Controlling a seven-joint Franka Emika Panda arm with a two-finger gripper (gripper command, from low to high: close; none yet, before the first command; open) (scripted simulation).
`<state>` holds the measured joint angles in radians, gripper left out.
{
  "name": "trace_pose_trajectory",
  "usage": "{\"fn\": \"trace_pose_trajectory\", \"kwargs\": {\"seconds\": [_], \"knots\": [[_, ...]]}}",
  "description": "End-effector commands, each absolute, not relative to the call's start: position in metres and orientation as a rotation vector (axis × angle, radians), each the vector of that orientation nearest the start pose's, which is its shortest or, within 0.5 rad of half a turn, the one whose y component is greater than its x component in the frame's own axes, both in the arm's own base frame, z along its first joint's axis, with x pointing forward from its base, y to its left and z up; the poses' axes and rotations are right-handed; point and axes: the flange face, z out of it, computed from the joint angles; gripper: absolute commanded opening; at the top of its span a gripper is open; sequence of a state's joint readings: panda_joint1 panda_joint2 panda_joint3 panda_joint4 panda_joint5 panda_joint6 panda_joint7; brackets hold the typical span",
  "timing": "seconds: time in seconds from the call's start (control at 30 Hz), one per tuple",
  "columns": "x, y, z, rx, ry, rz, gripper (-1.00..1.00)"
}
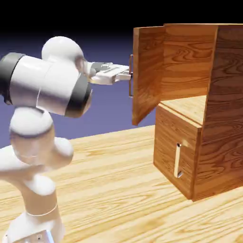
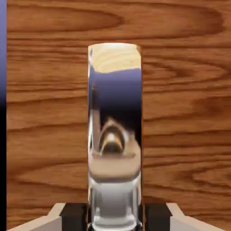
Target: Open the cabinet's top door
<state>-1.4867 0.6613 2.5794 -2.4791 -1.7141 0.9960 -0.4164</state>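
Two doors front the cabinet [image 1: 223,109], which fills the right side of the exterior frame and stands on the wood-grain desk [image 1: 114,190]. We see the top door [image 1: 147,71] swung well out from the cabinet body, its panel standing in the upper middle of the frame with the open compartment showing behind it. The lower door [image 1: 173,149] sits shut at the lower right, its short handle [image 1: 178,160] upright on the front.

Our end effector [image 1: 127,75] reaches in from the left at the upper middle of the frame and meets the long handle [image 1: 131,76] on the top door's outer edge. In the hand view that handle [image 2: 115,135] runs up the centre as a shiny bar against the door's wood [image 2: 189,113], and the two fingertips [image 2: 58,219] sit tight against its sides at the bottom edge, so we are clamped on the handle. The white arm [image 1: 42,123] rises from the lower left of the exterior frame.
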Motion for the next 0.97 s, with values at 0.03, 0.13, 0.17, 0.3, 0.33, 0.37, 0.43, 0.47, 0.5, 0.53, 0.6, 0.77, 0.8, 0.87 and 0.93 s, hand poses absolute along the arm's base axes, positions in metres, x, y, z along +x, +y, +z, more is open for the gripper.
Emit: {"fn": "trace_pose_trajectory", "kwargs": {"seconds": [0.03, 0.13, 0.17, 0.3, 0.33, 0.37, 0.43, 0.47, 0.5, 0.53, 0.6, 0.77, 0.8, 0.87, 0.93], "knots": [[0.315, 0.219, 0.551, 1.186, 1.032, -0.109, -1.00], [0.313, 0.241, 0.551, 1.225, 0.987, -0.168, -1.00], [0.312, 0.248, 0.551, 1.238, 0.972, -0.188, -1.00], [0.313, 0.277, 0.551, 1.286, 0.913, -0.263, -1.00], [0.313, 0.284, 0.551, 1.297, 0.898, -0.282, -1.00], [0.314, 0.291, 0.551, 1.308, 0.883, -0.301, -1.00], [0.316, 0.305, 0.551, 1.330, 0.854, -0.337, -1.00], [0.317, 0.311, 0.551, 1.341, 0.839, -0.355, -1.00], [0.318, 0.318, 0.551, 1.352, 0.824, -0.373, -1.00], [0.320, 0.325, 0.551, 1.362, 0.809, -0.391, -1.00], [0.323, 0.338, 0.551, 1.383, 0.779, -0.427, -1.00], [0.334, 0.369, 0.551, 1.431, 0.703, -0.515, -1.00], [0.336, 0.375, 0.551, 1.440, 0.688, -0.531, -1.00], [0.341, 0.386, 0.551, 1.456, 0.660, -0.563, -1.00], [0.342, 0.387, 0.551, 1.457, 0.658, -0.565, 1.00]]}}
